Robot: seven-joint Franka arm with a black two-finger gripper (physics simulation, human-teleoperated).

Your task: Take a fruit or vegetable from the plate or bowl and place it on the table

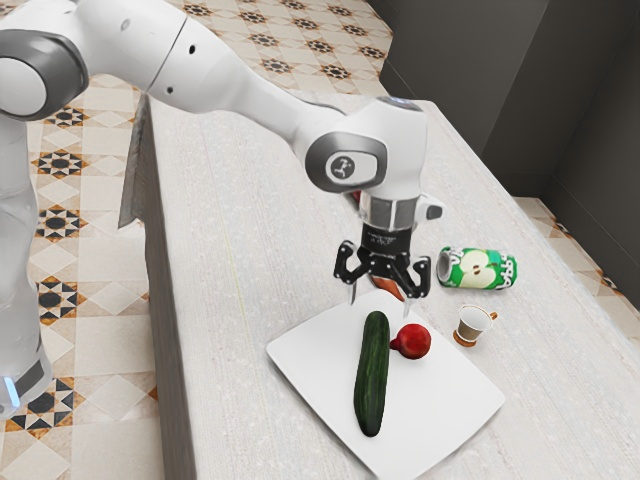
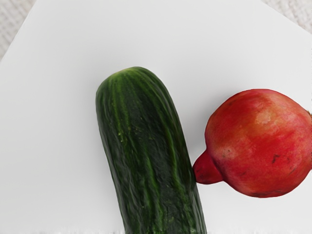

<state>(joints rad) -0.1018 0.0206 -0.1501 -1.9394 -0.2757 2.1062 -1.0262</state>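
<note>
Nearest, a square white plate (image 1: 308,352) has one corner toward the camera and one toward the gripper. On it the cucumber (image 1: 372,375) runs from close to the plate's far corner to close to its near edge on the exterior view's left. The pomegranate (image 1: 412,341) lies beside it, by the far edge on the exterior view's right, its crown seeming to touch the cucumber's skin. Either one would serve the task, and both are on the plate.

Just outside that far edge stands a small cup (image 1: 472,322). The gripper (image 1: 380,296) hangs above the plate's far corner, fingers spread, nothing pinched. Beyond the cup a green can (image 1: 478,269) lies on its side, toward the tabletop's long edge on the exterior view's right.

The step in hand looks like lining up for a pick. For the cucumber, I'd straddle it across its width near the middle, so it won't tip when lifted — one finger must come down clear of the pomegranate's crown. For the pomegranate, grip the round body, not the crown; it could roll if nudged.

Counted: one plate, one cucumber, one pomegranate, one cup, one can — plus reddish parts behind the arm, too hidden to name or number.
</note>
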